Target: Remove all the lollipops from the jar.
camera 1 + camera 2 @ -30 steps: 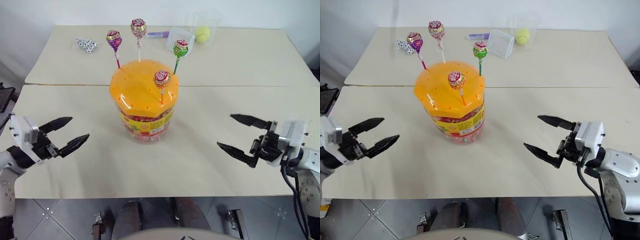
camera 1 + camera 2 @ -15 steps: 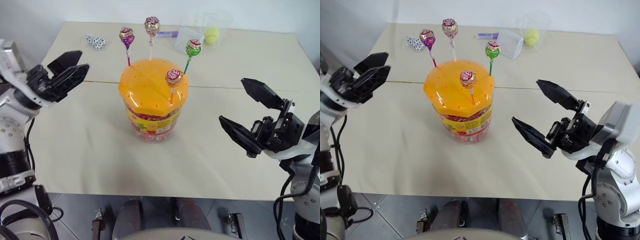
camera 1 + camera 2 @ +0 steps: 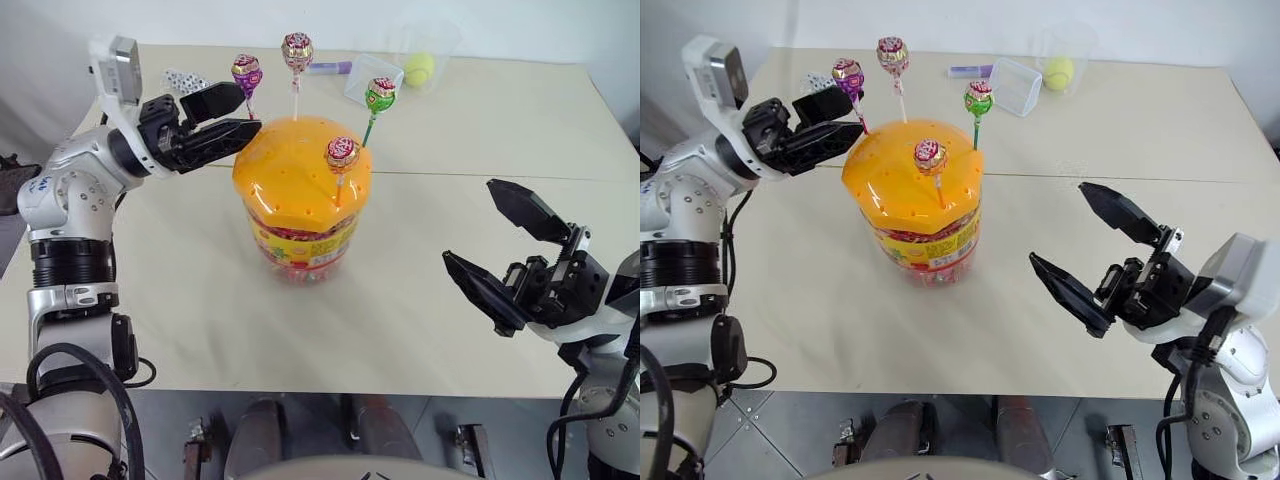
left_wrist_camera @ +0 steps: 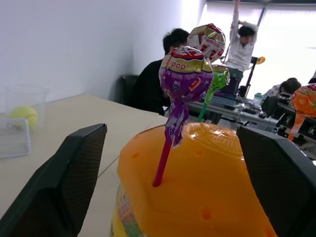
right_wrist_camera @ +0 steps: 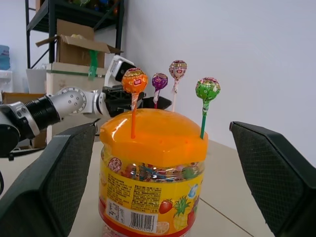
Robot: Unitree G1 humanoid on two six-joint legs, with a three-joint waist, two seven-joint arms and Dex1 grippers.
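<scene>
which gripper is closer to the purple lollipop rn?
Left. The left gripper is open right at the purple lollipop, its stick between the fingers. The right gripper hangs open well off the jar's other side.

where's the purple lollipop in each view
Left eye view: purple lollipop at the jar's back left, just above the left end effector.
Right eye view: same spot, left of the pink one.
Left wrist view: centre, stick in the orange lid.
Right wrist view: behind the lid, second from left.
Shared landmark: the orange lid.
</scene>
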